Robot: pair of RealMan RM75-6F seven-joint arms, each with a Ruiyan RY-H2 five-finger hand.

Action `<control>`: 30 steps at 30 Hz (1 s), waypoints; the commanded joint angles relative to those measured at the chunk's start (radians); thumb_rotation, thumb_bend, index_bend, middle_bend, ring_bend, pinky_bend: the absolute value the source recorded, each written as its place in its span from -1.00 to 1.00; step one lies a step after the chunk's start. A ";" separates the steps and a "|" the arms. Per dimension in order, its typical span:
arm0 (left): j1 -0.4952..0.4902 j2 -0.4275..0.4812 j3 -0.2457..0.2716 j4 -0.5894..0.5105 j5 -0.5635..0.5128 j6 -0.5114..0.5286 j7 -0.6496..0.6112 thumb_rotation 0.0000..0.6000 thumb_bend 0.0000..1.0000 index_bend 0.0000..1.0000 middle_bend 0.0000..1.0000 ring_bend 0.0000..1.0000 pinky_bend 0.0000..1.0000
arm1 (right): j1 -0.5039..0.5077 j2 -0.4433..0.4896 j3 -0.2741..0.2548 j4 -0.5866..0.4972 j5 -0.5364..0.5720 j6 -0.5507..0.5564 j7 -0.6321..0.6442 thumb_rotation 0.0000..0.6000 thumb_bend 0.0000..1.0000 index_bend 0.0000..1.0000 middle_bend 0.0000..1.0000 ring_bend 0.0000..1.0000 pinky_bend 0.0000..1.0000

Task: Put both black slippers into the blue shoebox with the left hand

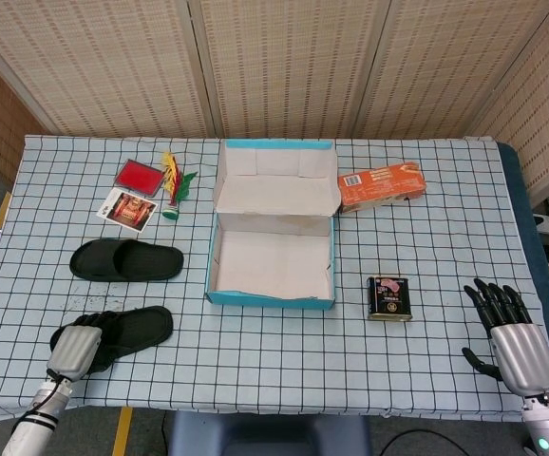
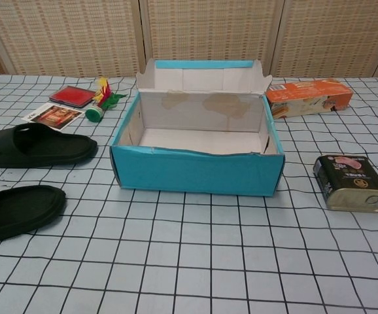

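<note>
Left hand point(image 1: 73, 350): silver-grey metal shell, black fingers, black-and-white banded wrist. Right hand point(image 1: 517, 342): matching silver shell, black segmented fingers, green indicator light below.

Woven beige screen panels point(image 1: 284, 62) stand behind the checkered table point(image 1: 274, 370).

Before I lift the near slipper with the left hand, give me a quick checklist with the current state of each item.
1. Left hand on the near slipper: ok, at its strap end.
2. Fingers closed firmly around it: cannot tell.
3. Blue shoebox open and empty: ok.
4. Far slipper out of the lift path: ok, lying apart.
5. Right hand out of the way: ok, open at the table's right edge.
</note>
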 commanded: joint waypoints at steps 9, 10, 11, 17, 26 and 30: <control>0.015 0.021 -0.021 0.008 0.081 0.124 -0.025 1.00 0.08 -0.05 0.01 0.04 0.04 | 0.000 0.001 -0.001 -0.001 -0.002 -0.001 0.003 1.00 -0.77 -1.00 -1.00 -1.00 -1.00; 0.015 0.024 -0.024 0.007 0.087 0.131 -0.029 1.00 0.08 -0.04 0.02 0.05 0.06 | 0.000 0.001 -0.001 -0.002 -0.002 -0.001 0.003 1.00 -0.77 -1.00 -1.00 -1.00 -1.00; 0.014 0.026 -0.026 0.008 0.094 0.141 -0.033 1.00 0.09 -0.02 0.04 0.06 0.07 | 0.000 0.001 -0.001 -0.002 -0.002 -0.001 0.003 1.00 -0.77 -1.00 -1.00 -1.00 -1.00; 0.002 0.058 -0.055 -0.013 0.126 0.187 -0.044 1.00 0.11 0.01 0.05 0.09 0.10 | 0.000 0.000 -0.002 -0.003 -0.004 -0.002 0.000 1.00 -0.77 -1.00 -1.00 -1.00 -1.00; -0.114 0.157 -0.157 -0.191 0.164 0.152 0.003 1.00 0.11 0.00 0.04 0.08 0.09 | 0.005 -0.009 -0.001 -0.002 0.002 -0.013 -0.012 1.00 -0.77 -1.00 -1.00 -1.00 -1.00; -0.211 0.165 -0.227 -0.251 0.152 0.079 0.073 1.00 0.11 0.00 0.04 0.08 0.08 | 0.008 -0.010 0.002 -0.002 0.007 -0.016 -0.011 1.00 -0.77 -1.00 -1.00 -1.00 -1.00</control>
